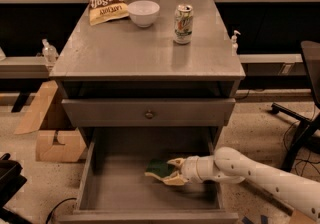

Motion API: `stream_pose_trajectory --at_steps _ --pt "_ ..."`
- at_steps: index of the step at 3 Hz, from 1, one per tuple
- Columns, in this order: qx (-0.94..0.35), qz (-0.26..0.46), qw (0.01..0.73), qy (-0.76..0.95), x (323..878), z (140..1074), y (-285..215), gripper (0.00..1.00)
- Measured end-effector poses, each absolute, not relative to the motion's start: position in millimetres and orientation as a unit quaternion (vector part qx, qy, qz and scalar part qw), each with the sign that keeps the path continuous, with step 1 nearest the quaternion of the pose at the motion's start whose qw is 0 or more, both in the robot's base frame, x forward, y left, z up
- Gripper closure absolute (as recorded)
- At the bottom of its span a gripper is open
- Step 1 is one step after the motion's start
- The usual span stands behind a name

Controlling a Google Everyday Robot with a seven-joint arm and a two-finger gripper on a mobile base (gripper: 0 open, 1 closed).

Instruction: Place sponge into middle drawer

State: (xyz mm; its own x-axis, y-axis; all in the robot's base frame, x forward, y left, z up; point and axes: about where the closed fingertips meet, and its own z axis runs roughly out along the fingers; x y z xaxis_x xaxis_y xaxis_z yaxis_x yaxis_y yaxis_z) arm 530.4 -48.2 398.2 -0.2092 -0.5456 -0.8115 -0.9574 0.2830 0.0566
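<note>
The sponge (158, 168), dark green face up with a pale yellow edge, is inside the open middle drawer (107, 190), right of the middle of its grey floor. My gripper (168, 171) reaches in from the right on a white arm, and its tan fingers (176, 162) sit on either side of the sponge's right end. I cannot tell whether the sponge rests on the drawer floor or hangs just above it.
Above is a shallower drawer front with a round knob (148, 114). On the cabinet top (125, 53) stand a snack bag (104, 2), a white bowl (143, 13) and a soda can (183, 23). Cardboard boxes (52, 143) lie on the floor at left, an office chair (306, 113) at right.
</note>
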Motion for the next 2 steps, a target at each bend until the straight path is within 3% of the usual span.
stream_pose_trajectory --at_steps 1,2 --pt "-0.522 0.295 0.350 0.719 529.7 397.6 -46.2 0.11" --pt "-0.523 0.296 0.350 0.719 529.1 397.1 -44.7 0.00"
